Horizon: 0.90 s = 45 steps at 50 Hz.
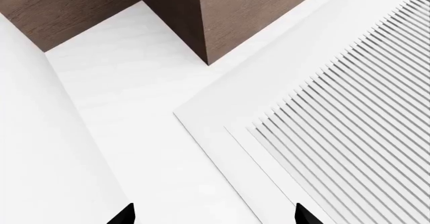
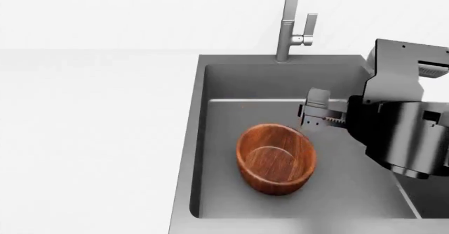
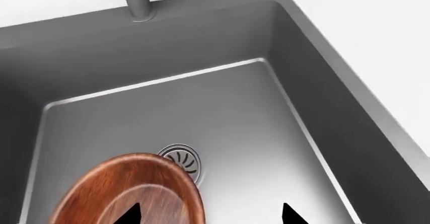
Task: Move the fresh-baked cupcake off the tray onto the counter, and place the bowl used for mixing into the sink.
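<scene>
Jaws apart above bowl

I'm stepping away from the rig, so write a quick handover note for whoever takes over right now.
Right gripper: open, empty, above the dark grey sink basin, beside the bowl.
Left gripper: open, empty, over white surfaces near a slatted white panel.
Round reddish-brown wooden bowl: resting in the sink, partly over the round metal drain. That step looks done.
Cupcake and tray: not in view; status unknown. Check them next.
</scene>
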Tool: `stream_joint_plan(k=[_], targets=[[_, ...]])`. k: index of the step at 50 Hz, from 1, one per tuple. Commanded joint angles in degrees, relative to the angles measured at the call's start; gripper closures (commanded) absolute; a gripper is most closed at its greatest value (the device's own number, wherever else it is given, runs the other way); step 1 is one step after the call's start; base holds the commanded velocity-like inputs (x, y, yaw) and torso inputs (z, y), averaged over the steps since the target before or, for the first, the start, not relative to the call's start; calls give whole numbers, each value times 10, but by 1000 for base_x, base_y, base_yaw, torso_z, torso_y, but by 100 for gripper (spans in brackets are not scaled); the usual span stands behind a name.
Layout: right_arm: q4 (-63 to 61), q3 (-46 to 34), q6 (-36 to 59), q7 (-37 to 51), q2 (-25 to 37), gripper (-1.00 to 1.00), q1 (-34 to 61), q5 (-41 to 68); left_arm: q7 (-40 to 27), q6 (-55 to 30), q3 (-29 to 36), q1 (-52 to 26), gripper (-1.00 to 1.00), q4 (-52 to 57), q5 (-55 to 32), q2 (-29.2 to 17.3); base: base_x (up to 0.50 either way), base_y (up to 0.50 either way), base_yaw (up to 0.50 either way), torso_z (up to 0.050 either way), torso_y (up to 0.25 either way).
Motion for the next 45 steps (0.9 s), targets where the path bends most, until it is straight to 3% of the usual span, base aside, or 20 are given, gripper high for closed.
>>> stream_joint_plan(k=[1, 14, 20, 24, 45], targets=[[-18, 13, 45, 44, 4, -100, 61, 34, 1, 1, 0, 0, -100, 0, 1, 0, 0, 0, 0, 0, 0], [-94, 15, 48, 125, 17, -100, 130, 105, -3, 1, -2, 1, -100, 3, 1, -2, 0, 0, 0, 0, 0], [-148, -105, -2, 127, 16, -100, 288, 166, -3, 1, -2, 1, -100, 5, 1, -2, 0, 0, 0, 0, 0], [-161, -140, -9, 125, 5, -100, 342, 191, -2, 1, -2, 1, -100, 4, 0, -3, 0, 0, 0, 0, 0], [-96, -42, 147, 129, 27, -100, 349, 189, -1, 3, -2, 2, -100, 4, 0, -2, 0, 0, 0, 0, 0]])
